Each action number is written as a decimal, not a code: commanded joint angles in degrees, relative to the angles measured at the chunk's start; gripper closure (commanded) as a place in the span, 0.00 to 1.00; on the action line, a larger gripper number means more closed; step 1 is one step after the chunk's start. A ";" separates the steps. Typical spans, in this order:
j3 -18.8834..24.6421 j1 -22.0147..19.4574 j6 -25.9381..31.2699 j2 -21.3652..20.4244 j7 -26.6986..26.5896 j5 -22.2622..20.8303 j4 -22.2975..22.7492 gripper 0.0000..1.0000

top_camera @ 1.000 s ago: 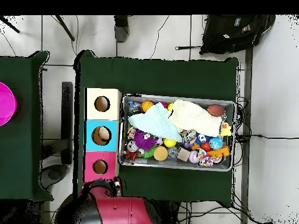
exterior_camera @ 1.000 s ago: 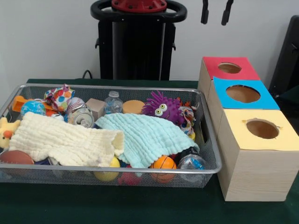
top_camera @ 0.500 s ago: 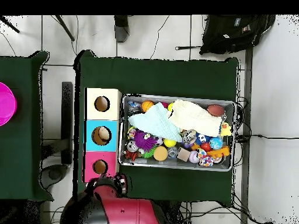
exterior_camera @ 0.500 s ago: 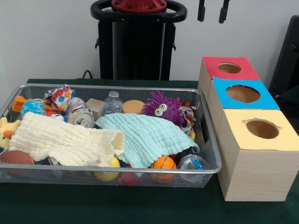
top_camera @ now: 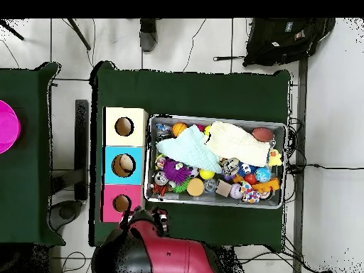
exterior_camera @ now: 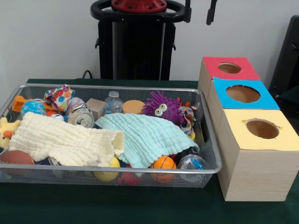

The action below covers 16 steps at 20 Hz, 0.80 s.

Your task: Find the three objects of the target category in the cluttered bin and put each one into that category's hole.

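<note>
Hand (exterior_camera: 199, 11) now leftward, parted and empty; three boxes (exterior_camera: 254, 116), two cloths (exterior_camera: 103, 136).

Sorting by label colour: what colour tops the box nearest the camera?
Yellow; the nearest box shows it best in the front view.

No text, label, brand, number or sign can be read in either view. The three boxes carry only plain coloured tops, red (exterior_camera: 229, 68), blue (exterior_camera: 243, 93) and yellow (exterior_camera: 261, 129), each with a round hole and no lettering. Any print on the can (exterior_camera: 82, 117) and the small bottle (exterior_camera: 113, 103) in the wire bin (exterior_camera: 117, 173) is too small to make out.
</note>
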 commanded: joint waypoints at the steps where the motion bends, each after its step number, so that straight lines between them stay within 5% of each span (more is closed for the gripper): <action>1: 4.98 -2.96 -3.27 2.69 1.15 -2.26 0.51 0.00; 16: 11.92 -11.07 -8.83 7.07 -1.94 -6.56 2.62 0.00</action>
